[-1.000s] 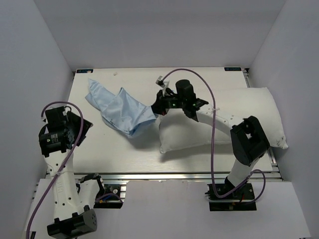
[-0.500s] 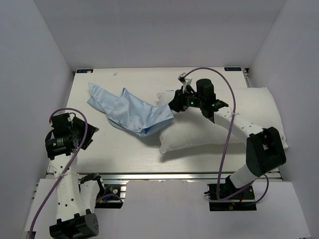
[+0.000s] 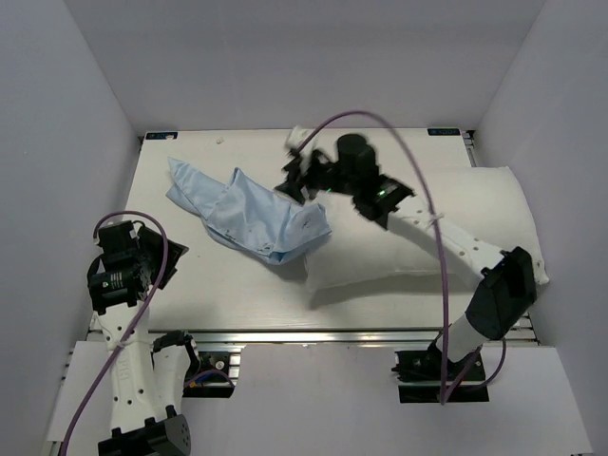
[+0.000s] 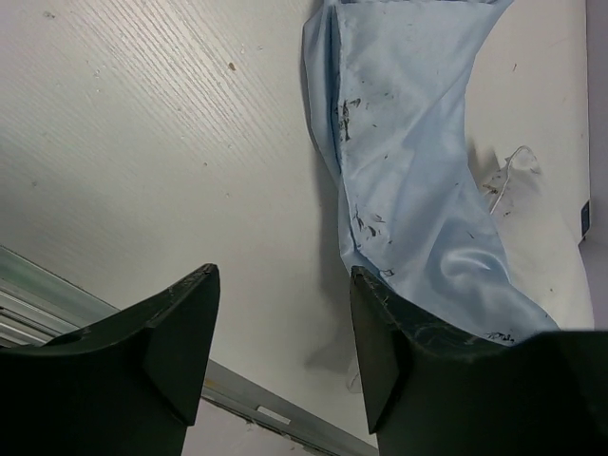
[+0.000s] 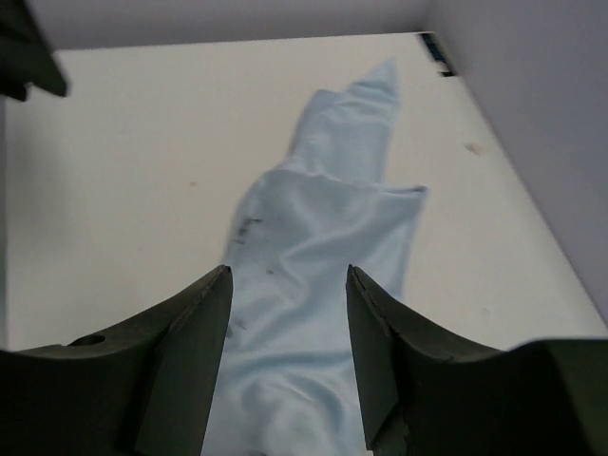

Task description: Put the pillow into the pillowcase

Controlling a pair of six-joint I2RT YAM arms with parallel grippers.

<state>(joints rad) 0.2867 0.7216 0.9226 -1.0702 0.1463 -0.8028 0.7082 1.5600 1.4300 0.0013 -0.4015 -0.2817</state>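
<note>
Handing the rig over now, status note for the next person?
Left gripper: open, empty, over the table near its left edge.
Right gripper: open, empty, above the pillowcase.
Pillowcase: crumpled, left of centre, one end appears to lap onto the pillow's left end.
Pillow: lying on the right side, outside the case.
Done: nothing inserted.
To do: open the case, feed the pillow in.

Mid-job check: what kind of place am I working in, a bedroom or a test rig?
Most likely a lab test cell: a white table on an aluminium rail frame, boxed in by plain white walls, with a pillow and a light-blue pillowcase on it.
</note>
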